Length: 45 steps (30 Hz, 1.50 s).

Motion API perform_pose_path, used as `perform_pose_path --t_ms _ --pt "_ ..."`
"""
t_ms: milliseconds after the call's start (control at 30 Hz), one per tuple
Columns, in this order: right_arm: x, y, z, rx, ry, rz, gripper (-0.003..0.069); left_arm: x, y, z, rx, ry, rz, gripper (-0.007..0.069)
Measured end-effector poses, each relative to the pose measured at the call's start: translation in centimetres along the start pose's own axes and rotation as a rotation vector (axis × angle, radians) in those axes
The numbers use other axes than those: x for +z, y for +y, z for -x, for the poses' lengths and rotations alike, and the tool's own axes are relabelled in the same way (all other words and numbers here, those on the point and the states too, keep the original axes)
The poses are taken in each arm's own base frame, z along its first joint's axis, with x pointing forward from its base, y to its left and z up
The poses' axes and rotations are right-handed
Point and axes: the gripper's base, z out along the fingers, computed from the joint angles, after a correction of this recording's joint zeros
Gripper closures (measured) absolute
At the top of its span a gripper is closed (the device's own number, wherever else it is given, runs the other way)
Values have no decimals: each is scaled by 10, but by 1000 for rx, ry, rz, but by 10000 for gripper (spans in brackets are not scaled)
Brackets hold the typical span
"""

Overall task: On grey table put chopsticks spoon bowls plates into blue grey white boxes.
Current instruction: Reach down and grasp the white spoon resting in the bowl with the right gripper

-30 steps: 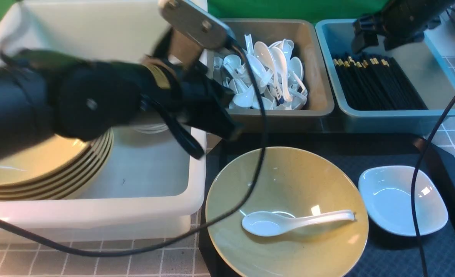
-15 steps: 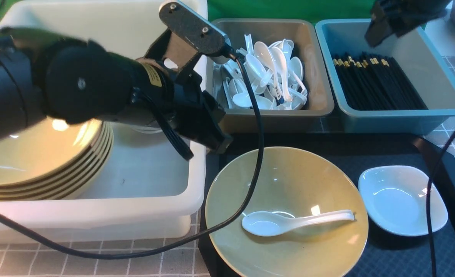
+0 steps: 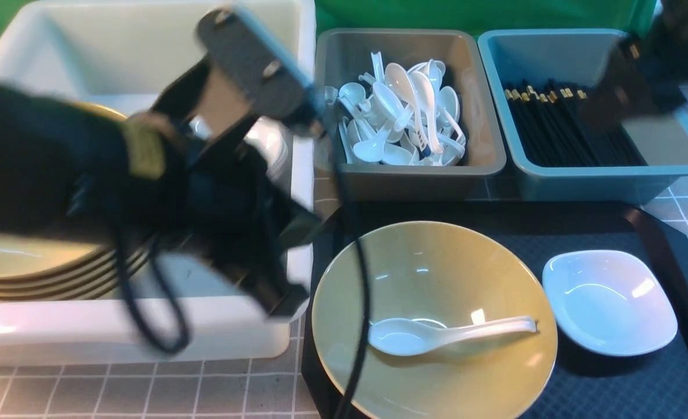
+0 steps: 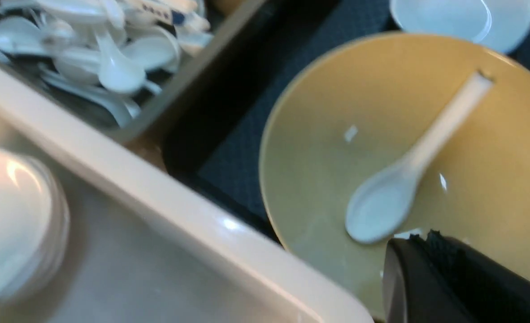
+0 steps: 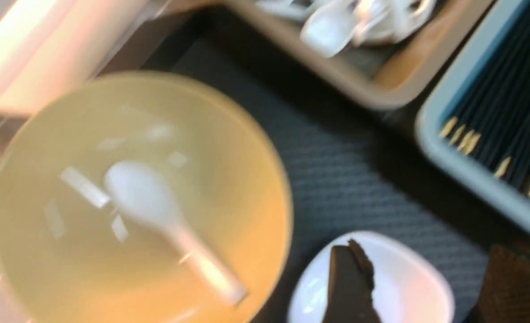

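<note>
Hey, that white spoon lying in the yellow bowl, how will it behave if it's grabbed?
The spoon looks glossy and hard: probably stiff but slippery in a pinch. It lies loose on the curved inside of the yellow bowl, so a push would likely skid or spin it. It may chip if dropped.

The left gripper (image 3: 283, 282) has swung toward the robot, along the white box's (image 3: 146, 334) right rim beside the yellow bowl (image 3: 437, 273). Its cable (image 3: 358, 302) now crosses the bowl's left edge. The right gripper (image 3: 617, 105) has risen over the chopsticks (image 3: 559, 128) in the blue box (image 3: 606, 180).
</note>
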Motion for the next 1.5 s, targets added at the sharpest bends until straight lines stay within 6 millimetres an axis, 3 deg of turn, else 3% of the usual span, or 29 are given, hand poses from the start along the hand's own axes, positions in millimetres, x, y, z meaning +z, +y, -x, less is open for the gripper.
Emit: perform_pose_path --t_ms 33,333,567,833,967,1200,1500 --pt "-3 12 -18 -7 -13 11 282 -6 -3 -7 -2 -4 -1 632" --pt "16 57 -71 -120 100 118 282 -24 -12 -28 -5 68 -32 632" --pt "20 79 -77 -260 121 182 282 -25 -15 -36 89 143 -69 632" --pt "21 80 -75 -483 80 191 282 -23 -20 -30 23 88 -122 632" --pt "29 80 -70 -515 86 194 282 -21 -21 -28 -16 69 -139 632" --pt "68 80 -59 -535 166 215 282 -22 -20 -31 17 105 -131 632" --pt "152 77 -49 -658 289 255 250 -20 -18 -31 100 99 -116 632"
